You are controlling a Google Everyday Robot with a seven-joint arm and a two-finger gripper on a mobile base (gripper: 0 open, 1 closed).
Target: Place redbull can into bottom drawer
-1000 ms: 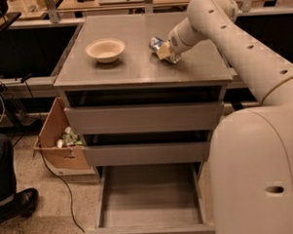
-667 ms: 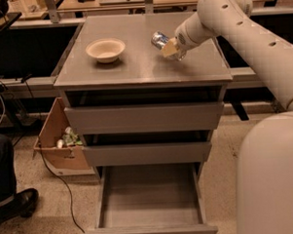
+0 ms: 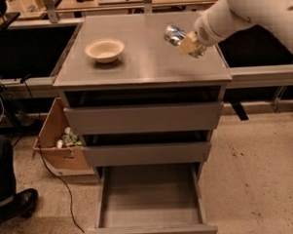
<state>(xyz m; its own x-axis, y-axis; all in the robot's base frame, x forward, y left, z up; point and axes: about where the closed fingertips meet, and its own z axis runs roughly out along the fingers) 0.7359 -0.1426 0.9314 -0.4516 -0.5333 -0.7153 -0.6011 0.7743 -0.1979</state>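
My gripper point(image 3: 186, 42) is shut on the redbull can point(image 3: 174, 35), a slim silver and blue can. It holds the can tilted on its side, lifted above the right part of the grey cabinet top point(image 3: 144, 60). The bottom drawer point(image 3: 149, 199) is pulled out and open at the bottom of the view, its tray bare. The two upper grey drawers point(image 3: 142, 118) are pushed in.
A cream round bowl point(image 3: 104, 49) sits on the left of the cabinet top. A cardboard box point(image 3: 60, 144) with litter stands on the floor to the left, with a cable beside it. A person's shoe point(image 3: 16, 205) is at the lower left.
The gripper has lifted the can off the cabinet top and raised it. The arm has drawn back to the right, clearing the view of the drawers.
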